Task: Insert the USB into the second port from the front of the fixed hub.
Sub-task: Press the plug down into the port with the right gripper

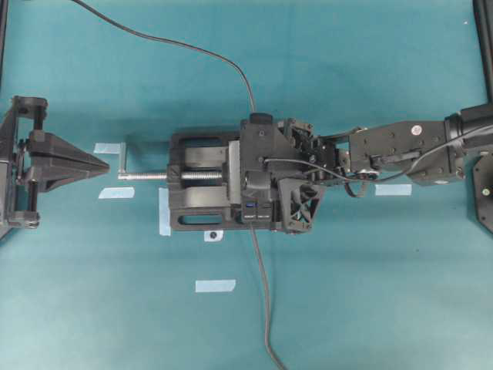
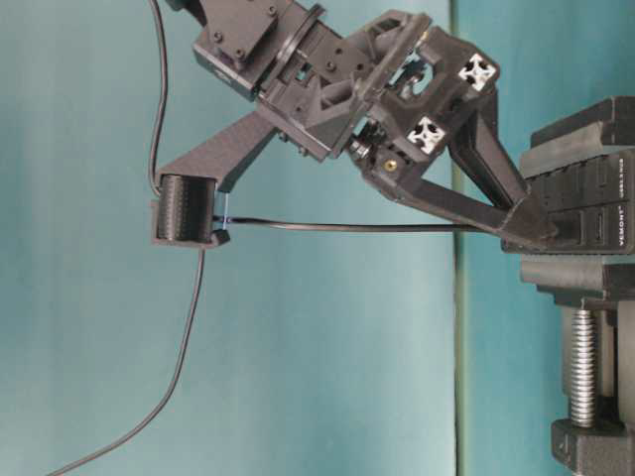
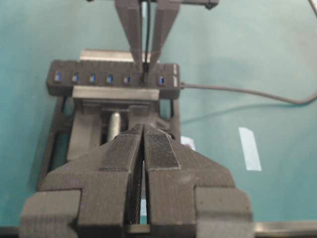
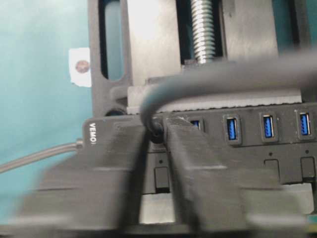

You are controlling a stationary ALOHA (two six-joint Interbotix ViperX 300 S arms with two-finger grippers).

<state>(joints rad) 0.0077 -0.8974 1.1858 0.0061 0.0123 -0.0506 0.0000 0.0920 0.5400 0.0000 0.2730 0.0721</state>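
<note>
Black ribbed fingers of the left gripper (image 3: pixel 142 163) sit pressed together at the bottom of the left wrist view, holding nothing. Past them, mid-frame, the hub (image 3: pixel 64 84) lies clamped in the vise (image 3: pixel 99 129). Further back, the right gripper (image 3: pixel 146 67) fingers stand slightly apart around the USB (image 3: pixel 144 78), seated in the second port from the hub's right end.

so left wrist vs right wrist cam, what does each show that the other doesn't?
Left wrist only: the left gripper in the foreground, its fingers together with nothing between them, the hub's whole port row, and a tape strip on the table.

Right wrist only: a close view of the hub's VEMO label, its small black buttons, and a marked tape patch beside the vise.

Both: the right gripper with its fingers around the USB at the hub, the vise screw, and the hub's grey cable.
</note>
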